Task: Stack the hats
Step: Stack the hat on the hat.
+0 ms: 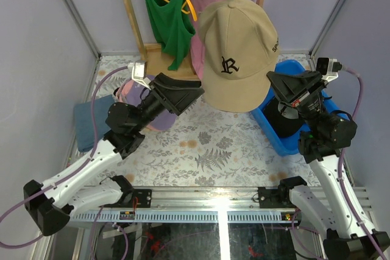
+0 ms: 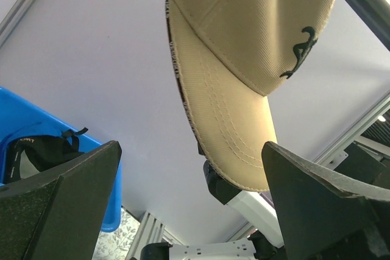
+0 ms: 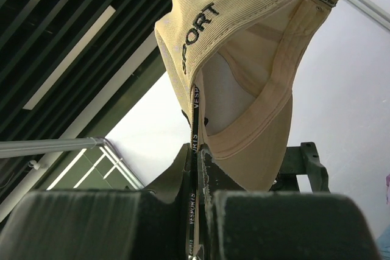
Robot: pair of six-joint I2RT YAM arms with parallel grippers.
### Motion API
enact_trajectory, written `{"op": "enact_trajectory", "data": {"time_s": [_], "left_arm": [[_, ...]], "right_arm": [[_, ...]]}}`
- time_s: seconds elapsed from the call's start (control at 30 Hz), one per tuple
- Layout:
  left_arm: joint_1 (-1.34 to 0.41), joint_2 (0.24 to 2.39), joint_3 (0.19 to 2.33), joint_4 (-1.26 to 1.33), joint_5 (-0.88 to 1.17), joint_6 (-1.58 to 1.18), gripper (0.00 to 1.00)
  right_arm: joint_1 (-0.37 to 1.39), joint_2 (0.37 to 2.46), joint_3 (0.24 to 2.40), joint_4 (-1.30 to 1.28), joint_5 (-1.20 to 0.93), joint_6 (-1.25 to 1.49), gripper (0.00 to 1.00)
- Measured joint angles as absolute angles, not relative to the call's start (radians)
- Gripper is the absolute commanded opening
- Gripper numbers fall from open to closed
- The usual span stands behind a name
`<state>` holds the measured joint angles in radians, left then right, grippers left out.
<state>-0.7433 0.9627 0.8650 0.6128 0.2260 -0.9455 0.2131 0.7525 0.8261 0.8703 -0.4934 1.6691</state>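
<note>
Cap, tan, pinched between right fingers; left fingers spread near brim.

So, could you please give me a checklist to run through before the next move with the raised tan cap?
1. Right claw shut on the rim of the tan cap: ok.
2. Left claw open wide: ok.
3. Cap's brim clear of the left claw: cannot tell; in the left wrist view it hangs between the open jaws, close to one of them.
4. Lavender hat on the table open from above: not ok; the left arm lies over it.
5. Black cap lying in the blue bin, out of the way: ok.
</note>
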Motion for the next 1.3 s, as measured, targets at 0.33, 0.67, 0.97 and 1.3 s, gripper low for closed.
{"op": "enact_trajectory", "data": {"time_s": [0.33,0.67,0.97,1.3], "left_arm": [[-0.730,1.028,0.908,0.709,0.270,-1.000,0.95],[-0.692,1.032,0.915,0.792,0.352,-1.052,0.32],[-0.673,0.967,0.860,0.812,0.382,-1.072,0.00],[-0.658,0.877,0.804,0.737,0.229,-0.990,0.00]], "right_arm": [[0.337,0.799,0.805,0.926,-0.481,1.647,0.00],[0.445,0.852,0.800,0.918,-0.445,1.558,0.00],[0.454,0.892,0.756,0.902,-0.434,1.517,0.14],[0.456,0.902,0.699,0.840,-0.375,1.443,0.55]]}}
